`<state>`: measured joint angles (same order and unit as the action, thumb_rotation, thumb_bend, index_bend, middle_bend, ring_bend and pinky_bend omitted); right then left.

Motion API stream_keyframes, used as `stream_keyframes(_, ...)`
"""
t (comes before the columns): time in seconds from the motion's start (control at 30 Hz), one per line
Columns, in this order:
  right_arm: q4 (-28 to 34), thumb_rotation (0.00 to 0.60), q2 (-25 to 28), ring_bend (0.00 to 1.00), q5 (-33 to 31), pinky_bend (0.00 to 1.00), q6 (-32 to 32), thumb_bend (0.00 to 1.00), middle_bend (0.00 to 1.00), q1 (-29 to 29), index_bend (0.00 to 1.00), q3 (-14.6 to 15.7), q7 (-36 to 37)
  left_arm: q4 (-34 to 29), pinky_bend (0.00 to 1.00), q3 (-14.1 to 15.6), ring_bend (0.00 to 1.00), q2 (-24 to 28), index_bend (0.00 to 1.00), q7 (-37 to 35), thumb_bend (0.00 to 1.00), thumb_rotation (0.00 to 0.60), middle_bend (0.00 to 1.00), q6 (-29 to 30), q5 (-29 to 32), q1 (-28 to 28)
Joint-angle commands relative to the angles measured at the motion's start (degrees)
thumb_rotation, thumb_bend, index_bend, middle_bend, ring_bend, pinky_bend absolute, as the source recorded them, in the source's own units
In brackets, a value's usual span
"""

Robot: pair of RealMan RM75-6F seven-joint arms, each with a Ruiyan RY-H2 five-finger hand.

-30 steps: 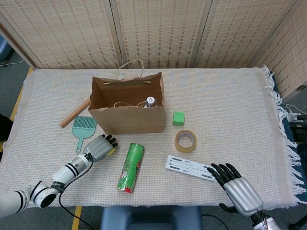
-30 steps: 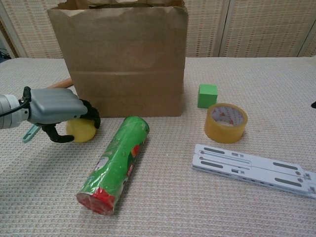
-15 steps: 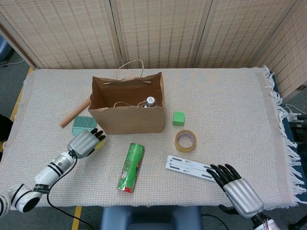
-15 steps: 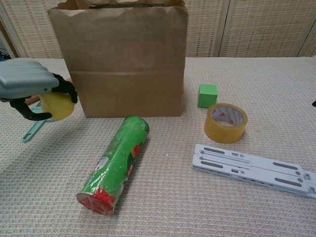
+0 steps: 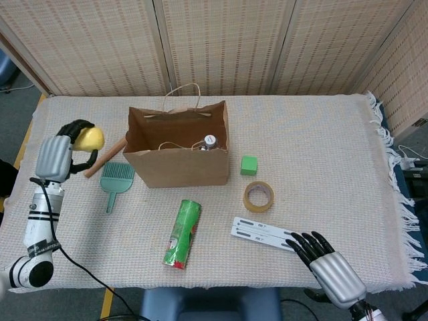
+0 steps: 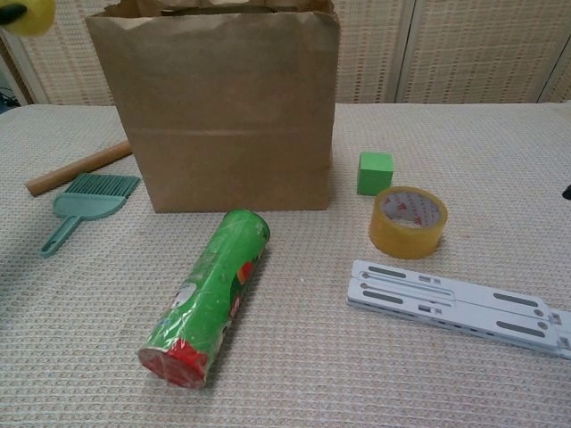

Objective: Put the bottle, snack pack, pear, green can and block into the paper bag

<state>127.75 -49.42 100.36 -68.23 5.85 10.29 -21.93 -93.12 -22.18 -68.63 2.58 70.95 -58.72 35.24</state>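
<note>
— Woven screens behind, pale cloth on the tabletop (image 5: 321, 140). Any writing legible?

— None; the green can (image 5: 182, 233) has a printed wrap too small to read.

— Changes?

— The left hand (image 5: 63, 148) has risen from beside the can and now grips the pear (image 5: 89, 139) up left of the paper bag (image 5: 177, 150). The right hand (image 5: 324, 264) stays low, fingers spread, holding nothing.
</note>
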Motion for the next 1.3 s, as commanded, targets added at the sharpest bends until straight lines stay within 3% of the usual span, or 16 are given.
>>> stream_keyframes(0.03,0.0,0.600,0.0,0.00,0.0,0.00,0.1,0.07,0.00,0.0,0.00,0.0,-0.1,-4.8,0.80,-6.8,0.62,-1.6,0.65,-3.0,0.62,0.600,0.65,3.3,5.6,0.8)
stream_keyframes(0.17,0.0,0.600,0.0,0.00,-0.5,0.00,0.2,0.07,0.00,0.1,0.00,-0.2,-0.1,-6.5,0.80,-7.1,0.62,-2.2,0.65,0.6,0.62,0.600,0.65,2.2,4.8,3.6)
stream_keyframes(0.37,0.1,0.600,0.2,0.00,-1.6,0.00,0.4,0.07,0.00,0.5,0.00,-0.7,0.3,-6.9,0.80,-5.3,0.62,-6.0,0.66,5.9,0.62,0.600,0.65,0.3,2.8,8.2)
stream_keyframes(0.7,0.2,0.600,0.7,0.00,-3.1,0.00,0.8,0.07,0.00,1.1,0.00,-1.3,1.3,0.5,0.79,-1.9,0.62,-13.5,0.65,12.9,0.61,0.600,0.64,-2.9,-1.6,15.6)
stream_keyframes(0.8,0.2,0.600,0.8,0.00,-3.8,0.00,1.1,0.07,0.00,1.4,0.00,-1.5,1.5,2.9,0.69,-0.4,0.49,-14.6,0.53,13.6,0.58,0.600,0.50,-4.4,-2.9,16.6)
stream_keyframes(0.87,0.2,0.600,0.8,0.00,-4.1,0.00,1.3,0.07,0.00,1.5,0.00,-1.6,1.5,3.8,0.46,-0.1,0.25,-15.1,0.33,14.0,0.51,0.600,0.25,-5.5,-2.3,17.1)
stream_keyframes(0.97,0.2,0.600,0.8,0.00,-4.7,0.00,1.6,0.07,0.00,1.8,0.00,-1.8,1.6,4.5,0.27,0.0,0.03,-15.6,0.17,14.7,0.46,0.600,0.06,-6.4,-1.6,17.7)
stream_keyframes(1.13,0.1,0.600,0.6,0.00,-6.0,0.00,2.2,0.07,0.00,2.2,0.00,-2.1,1.3,4.7,0.18,-0.4,0.00,-15.8,0.04,13.7,0.45,0.600,0.00,-6.2,-1.2,17.5)
stream_keyframes(1.3,0.1,0.600,0.3,0.00,-6.6,0.00,2.5,0.07,0.00,2.3,0.00,-2.2,0.7,4.2,0.17,-0.9,0.00,-14.9,0.00,12.1,0.44,0.600,0.00,-5.5,-1.8,16.9)
